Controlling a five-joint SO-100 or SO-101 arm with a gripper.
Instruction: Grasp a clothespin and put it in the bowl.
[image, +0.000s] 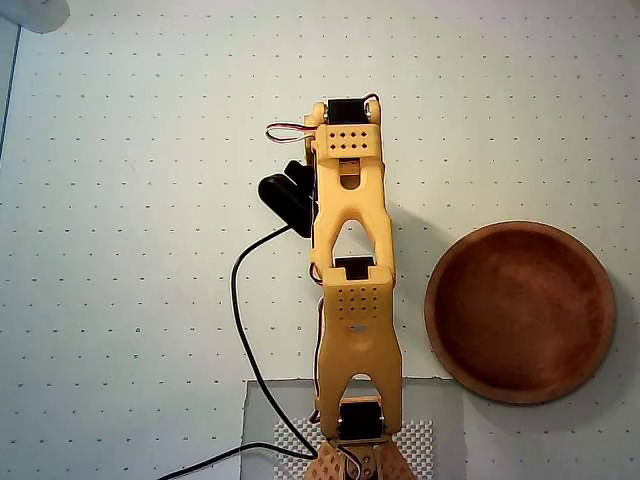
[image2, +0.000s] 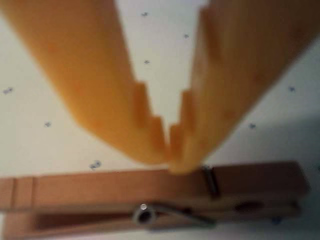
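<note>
Looking through the wrist view, I saw the orange two-finger gripper (image2: 170, 157) with its stepped fingertips drawn together, meeting just above the slim light-tan wooden spring clothespin (image2: 150, 200). The pin lay flat on the white dotted table (image2: 50, 115), crossing the bottom of that view, and I could not tell whether the tips touched it. Overhead, the round reddish-brown wooden bowl (image: 520, 312) sat right of the yellow arm (image: 352, 270), holding nothing visible.
</note>
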